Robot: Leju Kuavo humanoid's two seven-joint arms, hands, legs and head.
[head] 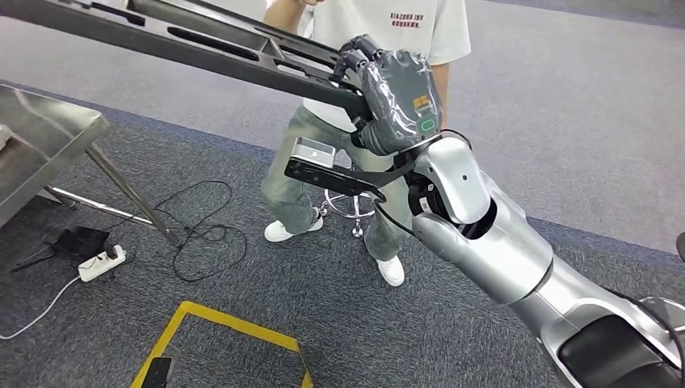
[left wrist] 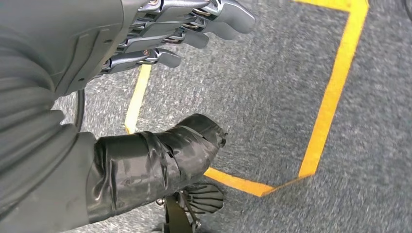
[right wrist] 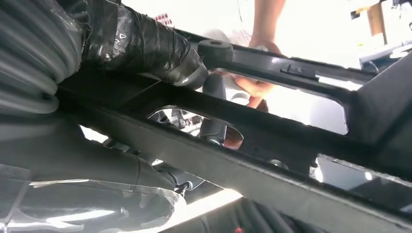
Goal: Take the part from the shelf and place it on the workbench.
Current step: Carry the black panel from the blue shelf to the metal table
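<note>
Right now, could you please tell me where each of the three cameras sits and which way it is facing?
Head view: high on the body, looking forward and down at the carpet, a seated person and the steel workbench; the silver right arm shows.
Left wrist view: behind the left hand, facing down at carpet and yellow tape.
Right wrist view: behind the right hand, looking up along the black part.
Shared: head and right wrist views both show the right hand holding the part.

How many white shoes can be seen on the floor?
2. One shoe is on the carpet under the long part that the right robot hand holds; the other shoe is beside the silver forearm.
</note>
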